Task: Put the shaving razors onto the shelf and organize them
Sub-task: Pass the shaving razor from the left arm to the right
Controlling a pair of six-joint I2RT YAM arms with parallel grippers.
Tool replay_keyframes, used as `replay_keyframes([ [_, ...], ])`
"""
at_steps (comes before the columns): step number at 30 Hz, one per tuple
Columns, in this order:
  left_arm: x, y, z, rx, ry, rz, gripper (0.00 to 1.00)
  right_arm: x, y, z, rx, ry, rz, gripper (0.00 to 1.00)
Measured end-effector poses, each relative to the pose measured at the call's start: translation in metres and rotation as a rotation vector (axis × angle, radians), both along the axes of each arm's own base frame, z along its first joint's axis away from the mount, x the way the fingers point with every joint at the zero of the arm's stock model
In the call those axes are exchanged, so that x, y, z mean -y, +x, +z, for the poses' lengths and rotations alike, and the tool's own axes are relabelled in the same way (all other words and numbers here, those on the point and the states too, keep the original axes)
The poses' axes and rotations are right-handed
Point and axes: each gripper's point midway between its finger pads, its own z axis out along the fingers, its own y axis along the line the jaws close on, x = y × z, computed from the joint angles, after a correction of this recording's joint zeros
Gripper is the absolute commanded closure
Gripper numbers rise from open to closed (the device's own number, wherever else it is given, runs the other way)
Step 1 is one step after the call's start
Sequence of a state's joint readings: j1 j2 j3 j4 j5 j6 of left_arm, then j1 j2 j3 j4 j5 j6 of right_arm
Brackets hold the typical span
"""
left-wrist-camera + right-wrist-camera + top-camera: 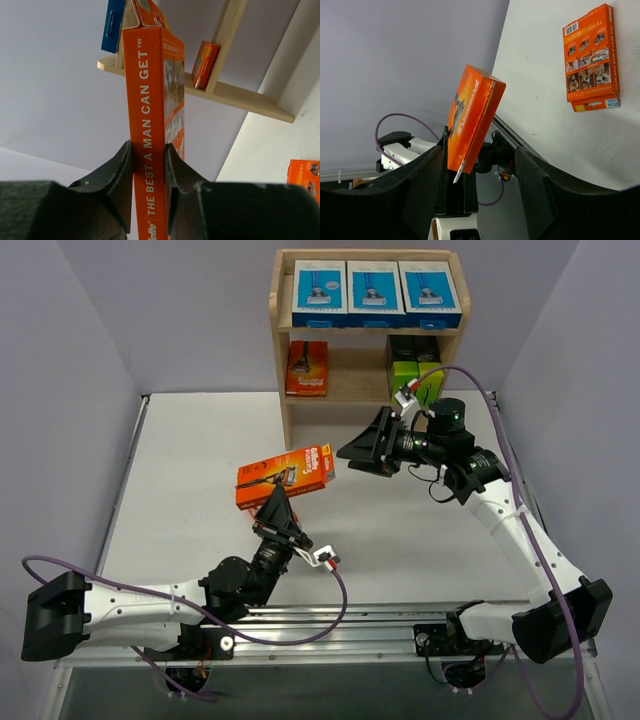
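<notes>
White table [190, 460], plain grey walls [60, 340], metal front rail [390, 626]

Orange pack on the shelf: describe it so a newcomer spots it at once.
Start at the wooden shelf at the table's far edge. Under the three blue boxes, look at the tier's left end. The orange pack stands there, the shelf's only orange one; green-and-black boxes sit at the right end.

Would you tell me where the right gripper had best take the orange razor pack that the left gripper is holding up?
Probably by its free end nearest the right gripper, coming in from the pack's right and closing on the two broad faces. The orange pack is flat and thin, and the left gripper pinches only its lower edge.
</notes>
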State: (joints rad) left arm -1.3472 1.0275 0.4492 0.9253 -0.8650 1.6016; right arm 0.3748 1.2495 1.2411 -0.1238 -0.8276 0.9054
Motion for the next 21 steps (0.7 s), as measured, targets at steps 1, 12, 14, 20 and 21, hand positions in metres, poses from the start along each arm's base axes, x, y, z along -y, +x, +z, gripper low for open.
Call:
replay_keyframes([
  [1, 0.001, -0.001, -0.001, 0.001, 0.007, -0.002, 0.98, 0.0, 0.001, -0.001, -0.003, -0.003, 0.001, 0.45],
  [12, 0.009, -0.007, -0.002, 0.01, 0.034, -0.025, 0.98, -0.023, 0.001, -0.018, -0.032, -0.057, 0.079, 0.48],
  [14, 0.011, -0.007, -0.003, 0.01, 0.041, -0.028, 0.98, -0.028, -0.001, -0.025, -0.046, -0.069, 0.095, 0.49],
  [20, 0.013, -0.009, -0.004, 0.01, 0.048, -0.035, 0.98, -0.036, -0.002, -0.035, -0.065, -0.087, 0.122, 0.53],
  [21, 0.013, -0.009, -0.005, 0.01, 0.049, -0.035, 0.98, -0.036, -0.001, -0.035, -0.064, -0.088, 0.123, 0.54],
])
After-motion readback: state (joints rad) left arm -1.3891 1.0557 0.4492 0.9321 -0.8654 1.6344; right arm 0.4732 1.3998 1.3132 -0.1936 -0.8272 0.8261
